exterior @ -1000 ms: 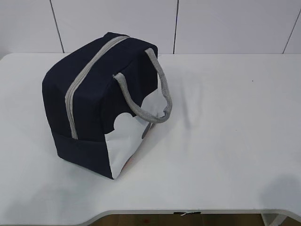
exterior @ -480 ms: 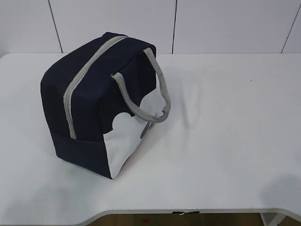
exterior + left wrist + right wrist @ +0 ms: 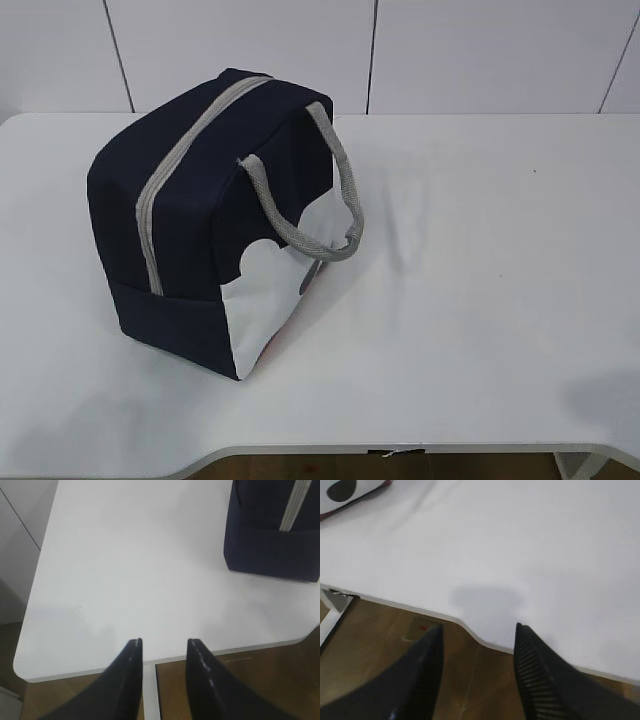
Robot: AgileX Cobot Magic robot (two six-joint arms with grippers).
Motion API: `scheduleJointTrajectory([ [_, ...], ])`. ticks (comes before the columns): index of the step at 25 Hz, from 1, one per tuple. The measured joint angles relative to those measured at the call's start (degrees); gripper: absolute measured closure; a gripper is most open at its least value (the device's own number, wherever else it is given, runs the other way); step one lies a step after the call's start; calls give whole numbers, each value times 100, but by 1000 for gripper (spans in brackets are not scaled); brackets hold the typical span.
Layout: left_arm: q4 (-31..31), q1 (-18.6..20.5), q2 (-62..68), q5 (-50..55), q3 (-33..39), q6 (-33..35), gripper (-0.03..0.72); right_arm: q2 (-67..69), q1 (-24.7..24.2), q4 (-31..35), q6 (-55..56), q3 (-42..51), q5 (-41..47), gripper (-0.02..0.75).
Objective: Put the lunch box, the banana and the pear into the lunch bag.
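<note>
White bench (image 3: 480, 300) carried only the boxy navy-blue fabric lunch bag (image 3: 200, 210), zipped and barely shifted over the last second, while my left jaws (image 3: 164, 647) and right jaws (image 3: 477, 635) hung parted, empty, at its near edge, suggesting packing was done.

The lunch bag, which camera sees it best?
The exterior view. There the whole lunch bag stands on the table, with its grey zipper and a rope handle showing. The left wrist view catches only one navy corner; the right wrist view, a sliver at its edge.
</note>
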Motion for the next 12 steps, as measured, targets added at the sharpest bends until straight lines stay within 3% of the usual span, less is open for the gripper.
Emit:
scheduleJointTrajectory([
  [7, 0, 0, 0, 0, 0, 0, 463, 0, -974, 0, 14, 0, 0, 360],
  [12, 0, 0, 0, 0, 0, 0, 463, 0, -1114, -10, 18, 0, 0, 360],
])
